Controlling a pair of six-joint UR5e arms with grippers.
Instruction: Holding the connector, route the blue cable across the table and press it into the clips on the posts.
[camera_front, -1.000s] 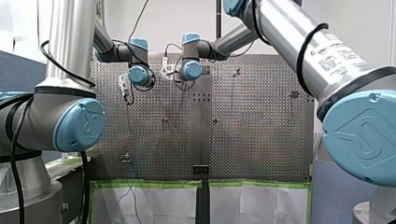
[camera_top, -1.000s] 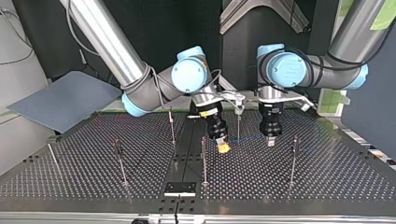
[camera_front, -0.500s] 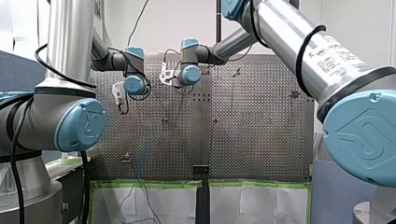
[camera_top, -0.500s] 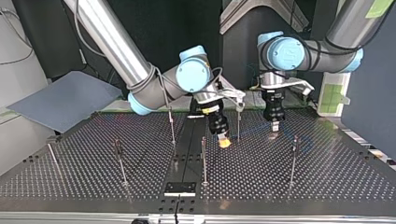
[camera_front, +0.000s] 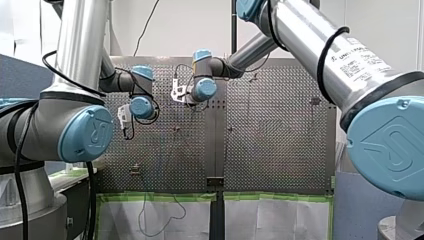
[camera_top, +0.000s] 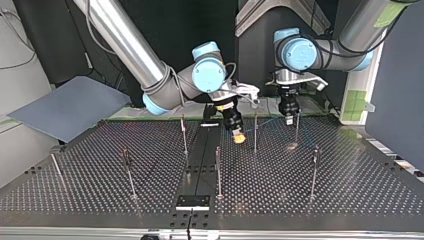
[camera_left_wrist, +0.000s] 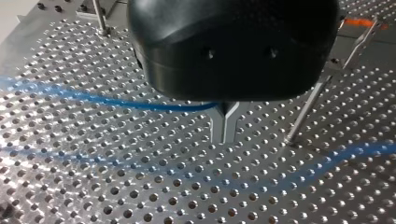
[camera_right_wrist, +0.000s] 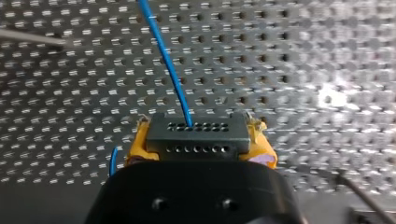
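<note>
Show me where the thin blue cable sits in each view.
Front view: not discernible.
Top view: the thin blue cable stretches from my right gripper to my left gripper.
Left wrist view: it runs in between that gripper's fingers.
Right wrist view: it leaves the dark rectangular connector, heading away.
Shared landmark: the perforated metal table.

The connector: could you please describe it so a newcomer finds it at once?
Start at the perforated table in the top view and follow my right arm to its claw. The connector sits between that claw's yellow pads: a dark block with two rows of small holes, the only thing the blue cable plugs into.
</note>
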